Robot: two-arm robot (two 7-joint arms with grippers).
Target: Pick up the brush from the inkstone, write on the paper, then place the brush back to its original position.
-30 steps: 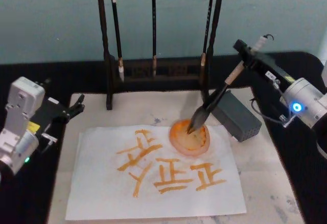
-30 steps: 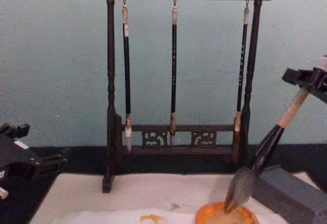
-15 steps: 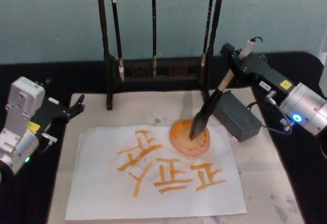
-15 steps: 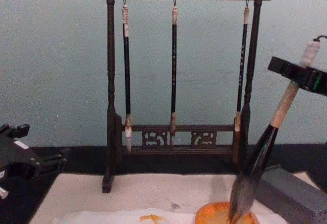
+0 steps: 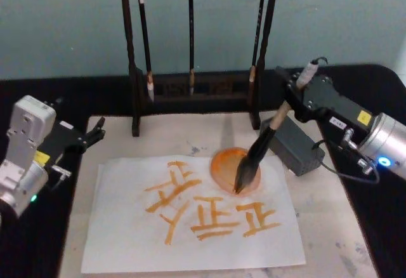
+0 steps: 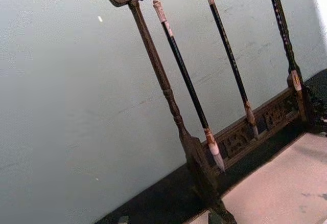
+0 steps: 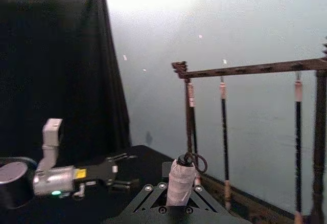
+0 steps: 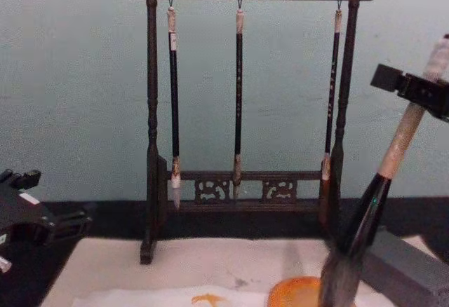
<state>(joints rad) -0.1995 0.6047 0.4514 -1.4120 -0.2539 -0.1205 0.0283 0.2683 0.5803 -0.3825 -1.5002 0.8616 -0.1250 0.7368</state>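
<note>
Orange ink in a shallow dish [image 5: 222,164], down and forward of the right gripper [image 5: 293,95], with the bristles of the brush [image 5: 263,145] dipped at its near rim. Clenched on the pale upper handle, close under the end loop, leaving the black section and the tip well clear of the grip and free to swing. Held tilted, tip leading away from the gripper toward the paper [image 5: 127,227], probably to load ink or drag off the excess before another stroke. Dish set on the paper's far edge, just beside the orange characters already written, so only a short carry from ink to sheet. Judged mid-task: writing well along, return not yet done. Grey block [image 5: 298,148] lying just below the right gripper, apart from the dish as far as can be told; likely the rest meant for the brush, kept near to make the put-back a small move. Wooden rack [image 5: 130,68] with three thin brushes [image 8: 238,97] hanging beyond the gripper, near enough to the raised handle to call for care on lifting. Left gripper [image 5: 92,133] parked far off to the side over the black cloth, jaws apart and empty, well away from the wet sheet.
</note>
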